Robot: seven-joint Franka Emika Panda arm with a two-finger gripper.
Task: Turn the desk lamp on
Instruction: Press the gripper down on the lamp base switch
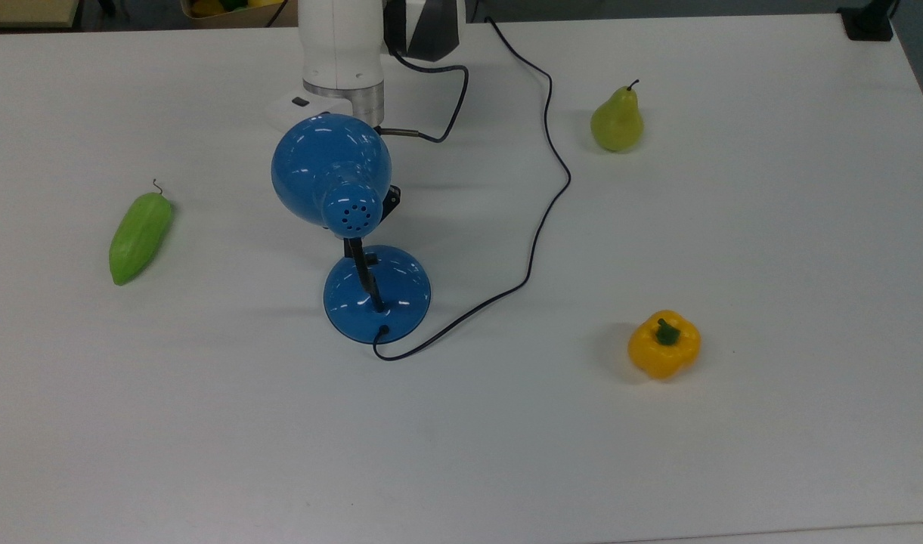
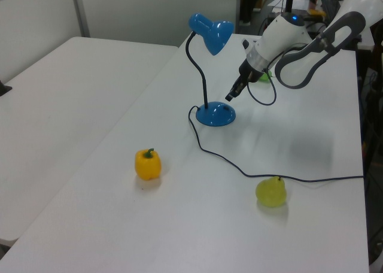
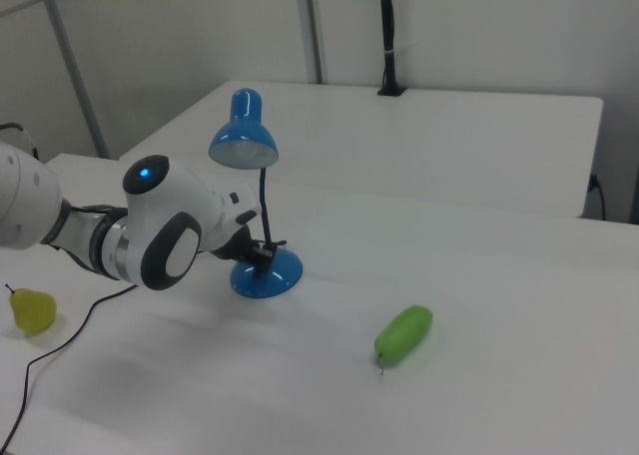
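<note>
Standing upright mid-desk (image 1: 733,468): desk lamp (image 2: 209,75), round base (image 1: 377,293) flat, shade (image 1: 331,170) blue, black cord (image 1: 540,219) trailing off toward the top view's upper edge. Hovering just above the base's rim in the left view: end effector (image 2: 230,94), tilted downward, fingers closed. Lying well apart around the lamp: pear (image 1: 617,121), yellow pepper (image 1: 664,344), green vegetable (image 1: 140,236).
</note>
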